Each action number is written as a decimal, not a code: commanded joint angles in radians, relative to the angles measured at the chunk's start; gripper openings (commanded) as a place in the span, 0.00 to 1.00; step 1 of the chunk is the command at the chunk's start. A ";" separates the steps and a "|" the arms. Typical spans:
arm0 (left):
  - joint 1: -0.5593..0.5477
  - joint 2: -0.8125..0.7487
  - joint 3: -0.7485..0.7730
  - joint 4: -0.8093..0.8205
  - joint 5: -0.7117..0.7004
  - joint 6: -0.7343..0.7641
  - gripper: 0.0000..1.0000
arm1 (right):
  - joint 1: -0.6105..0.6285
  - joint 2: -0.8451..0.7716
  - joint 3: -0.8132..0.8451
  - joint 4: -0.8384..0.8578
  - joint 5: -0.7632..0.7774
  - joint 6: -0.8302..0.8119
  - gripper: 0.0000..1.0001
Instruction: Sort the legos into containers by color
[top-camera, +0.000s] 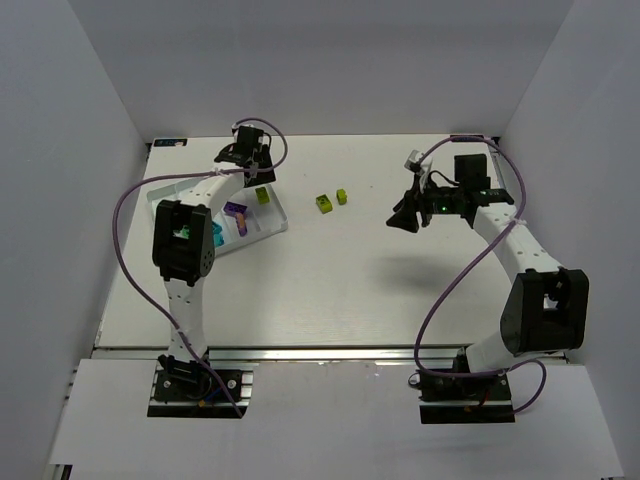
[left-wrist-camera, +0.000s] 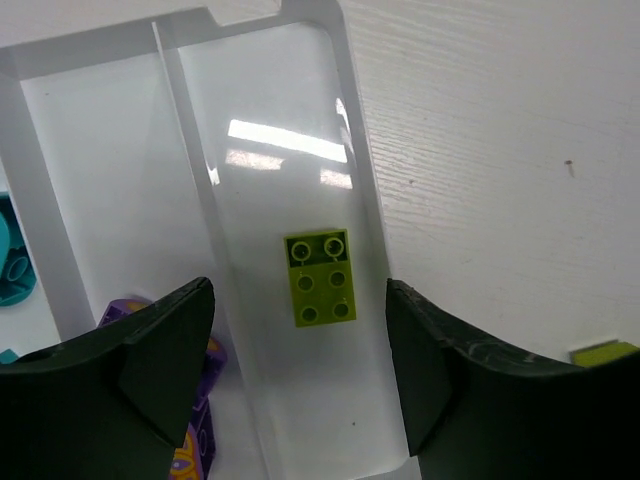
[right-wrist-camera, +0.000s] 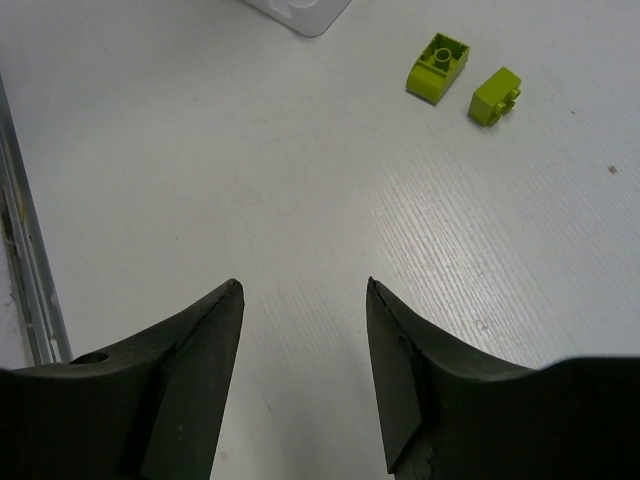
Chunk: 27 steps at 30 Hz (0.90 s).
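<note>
The white tray lies at the table's left. My left gripper hangs open above the tray's rightmost compartment, nothing between its fingers. Below it a yellow-green lego lies flat on that compartment's floor. A purple lego sits in the middle compartment and a cyan one in the left one. Two more yellow-green legos rest on the table, ahead of my right gripper, which is open and empty well above the tabletop.
In the overhead view the two loose legos lie between the tray and the right gripper. The left gripper is over the tray's far right end. White walls enclose the table on three sides.
</note>
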 joint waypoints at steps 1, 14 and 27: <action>0.005 -0.149 -0.070 0.025 0.067 0.003 0.79 | 0.054 -0.006 0.033 -0.067 0.063 -0.113 0.58; -0.001 -0.694 -0.609 0.190 0.336 -0.077 0.98 | 0.268 0.148 0.169 -0.039 0.336 -0.233 0.89; -0.001 -0.978 -0.773 0.157 0.221 -0.085 0.98 | 0.355 0.500 0.602 -0.188 0.371 -0.194 0.89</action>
